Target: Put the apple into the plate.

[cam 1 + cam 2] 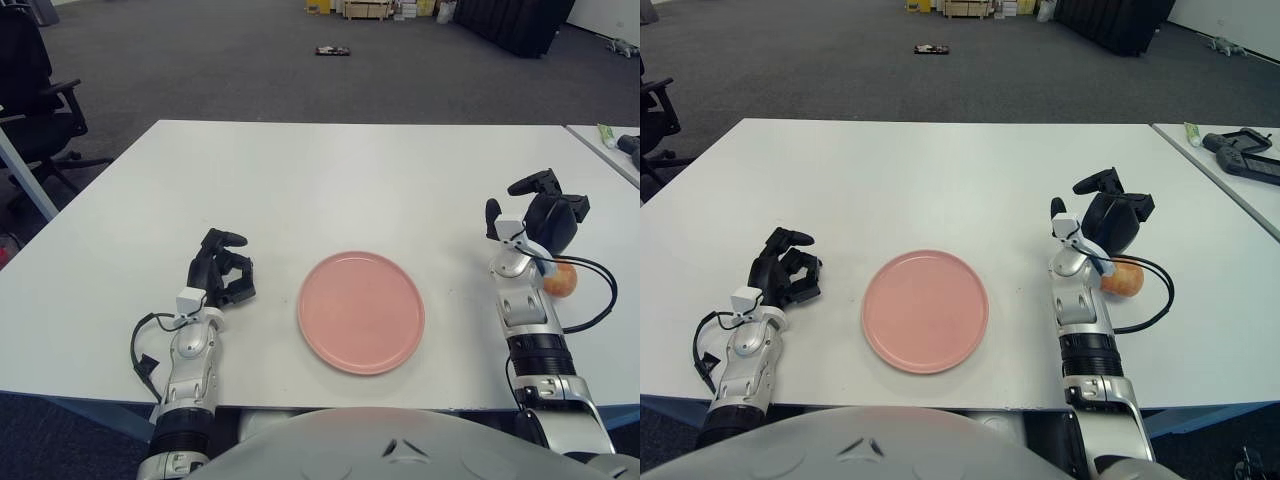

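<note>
- On the white table [330,170], right side, sits the apple [1124,278], partly hidden behind the right forearm, just beside the wrist and well apart from the plate
- pink plate [361,311] is front and centre with nothing on it, so the actual job isn't done yet
- right hand [1108,215] shows just above and behind the apple, fingers reaching forward past it; they're not touching the fruit, and how far they're spread isn't clear to me, so I won't guess
- left hand [222,270] shows left of the plate, fingers curled in loosely, holding nothing, looks idle
- my read on progress: very early. Apple's on the table, so what's left is pretty much everything: get a solid grasp, lift, carry it left over the plate, set it down, let go
- a black cable [1152,300] loops right by the apple, might be worth minding during the lift
- labels/writing: none I can read. There's a small green tube [1192,132] and a dark tool [1245,154] on the neighbouring table at the far right, any print on them is too tiny to make out
</note>
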